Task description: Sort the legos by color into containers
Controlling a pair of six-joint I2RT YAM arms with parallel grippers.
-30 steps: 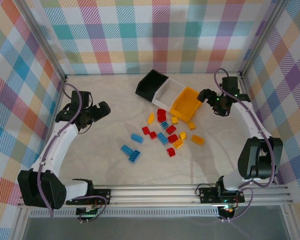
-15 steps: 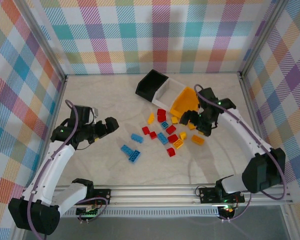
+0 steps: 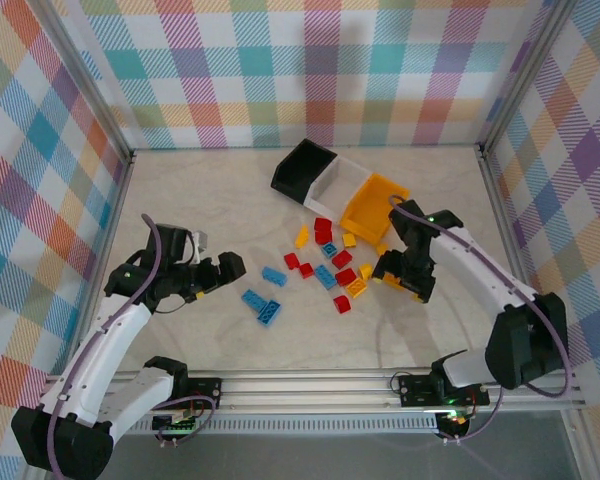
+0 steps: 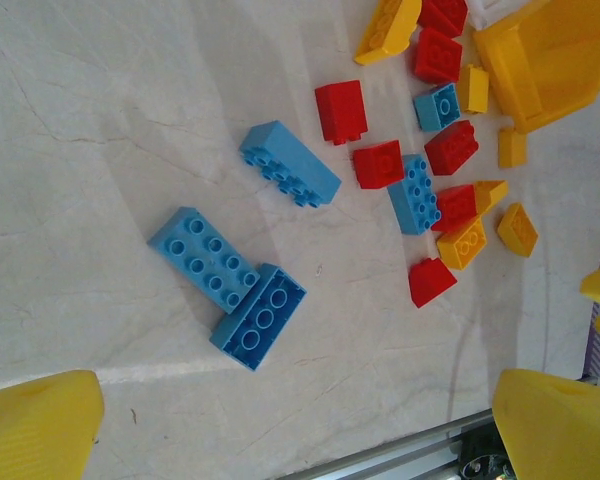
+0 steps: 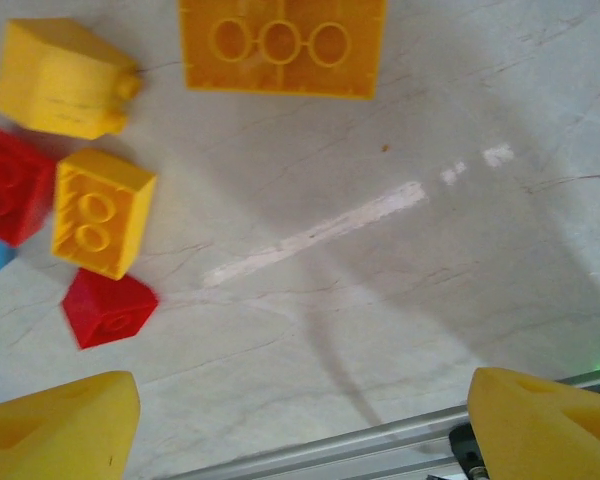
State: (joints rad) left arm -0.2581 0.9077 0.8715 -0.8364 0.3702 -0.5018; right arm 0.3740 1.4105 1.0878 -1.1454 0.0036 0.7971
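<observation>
L gripper [image 3: 230,267] hangs well above the pale, veined marble-look table [image 3: 180,200]. Its yellow ribbed fingers [image 4: 35,425] are spread wide w/ nothing btwn them. Just beyond lie blue studded bricks [image 4: 205,258], two touching at an angle. R gripper [image 3: 402,282] is likewise splayed and empty at the pile's right edge, near an orange plate [image 5: 280,45] lying underside-up w/ three round sockets, an orange two-stud brick [image 5: 100,212] and a red wedge [image 5: 108,308]. Legos [image 3: 330,262], glossy plastic, lie loose on the table, colours mixed. Black bin [image 3: 302,168], white bin [image 3: 338,182] and orange bin [image 3: 372,205], smooth-walled rectangles, sit side by side just behind the pile.
</observation>
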